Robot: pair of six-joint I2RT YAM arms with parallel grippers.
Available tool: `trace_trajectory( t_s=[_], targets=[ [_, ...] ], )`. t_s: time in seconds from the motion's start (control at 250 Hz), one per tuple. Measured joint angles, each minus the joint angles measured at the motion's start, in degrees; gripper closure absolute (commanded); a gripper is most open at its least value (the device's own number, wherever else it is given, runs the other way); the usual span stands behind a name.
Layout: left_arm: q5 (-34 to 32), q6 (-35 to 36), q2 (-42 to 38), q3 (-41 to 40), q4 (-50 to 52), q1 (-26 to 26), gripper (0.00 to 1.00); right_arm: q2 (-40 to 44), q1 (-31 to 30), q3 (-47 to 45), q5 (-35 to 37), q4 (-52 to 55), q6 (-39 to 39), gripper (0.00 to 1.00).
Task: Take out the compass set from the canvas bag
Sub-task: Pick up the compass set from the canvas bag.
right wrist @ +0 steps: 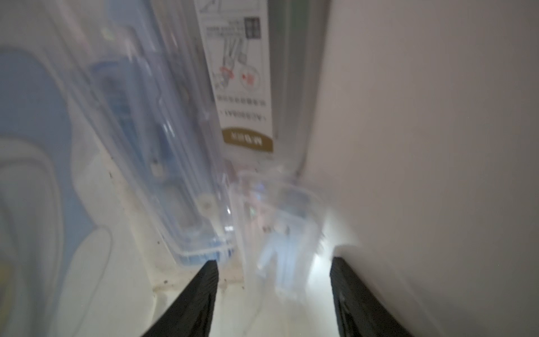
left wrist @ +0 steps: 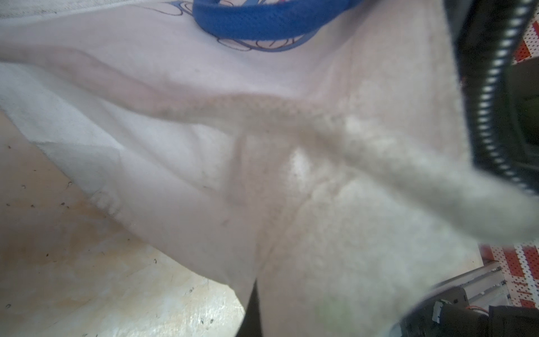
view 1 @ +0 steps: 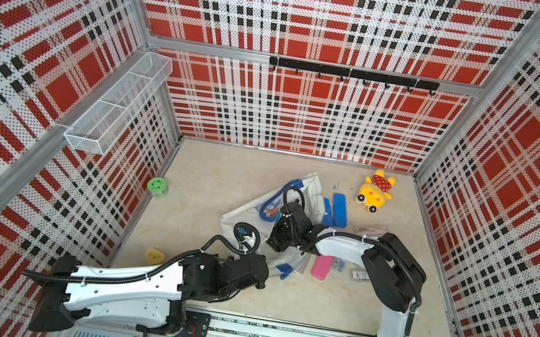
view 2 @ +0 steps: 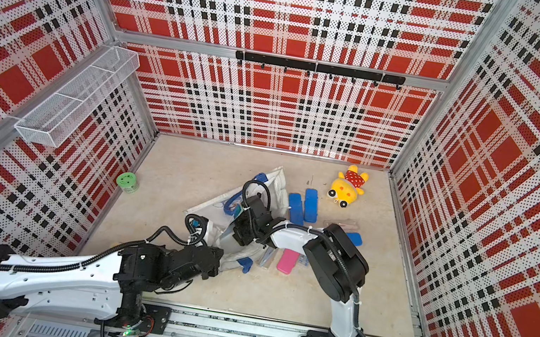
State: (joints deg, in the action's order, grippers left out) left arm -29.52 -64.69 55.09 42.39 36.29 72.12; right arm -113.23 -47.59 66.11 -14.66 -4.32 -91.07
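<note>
Beige desk (view 1: 222,176); left fingers (view 1: 262,269) clench the canvas bag (view 1: 242,213), right fingers (right wrist: 198,297) spread. We judge the compass set (right wrist: 151,140), centre-left, light, slick: pinch its end.

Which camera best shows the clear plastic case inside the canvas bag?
Right wrist view: the clear plastic case sits close up, though blurred, ahead of the open right pincer. Both top views show only the canvas bag hiding it; the left wrist view shows only canvas.

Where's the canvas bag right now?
In both top views the bag lies crumpled around the middle of the table, just left of two blue cases, with a pink case by its near end.
</note>
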Motion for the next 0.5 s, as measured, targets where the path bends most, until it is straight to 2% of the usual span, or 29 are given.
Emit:
trace_trajectory(
  t_s=[0.144,0.5],
  targets=[
    [0.8,0.2,0.0,-0.5,-0.4,0.5,1.00,-2.8,-0.1,0.0,0.0,-6.0,-1.1,0.39],
    [-0.1,-1.0,-3.5,-3.8,-1.4,2.5,1.00,-5.6,0.0,0.0,-0.8,-13.9,-1.1,0.57]
  ],
)
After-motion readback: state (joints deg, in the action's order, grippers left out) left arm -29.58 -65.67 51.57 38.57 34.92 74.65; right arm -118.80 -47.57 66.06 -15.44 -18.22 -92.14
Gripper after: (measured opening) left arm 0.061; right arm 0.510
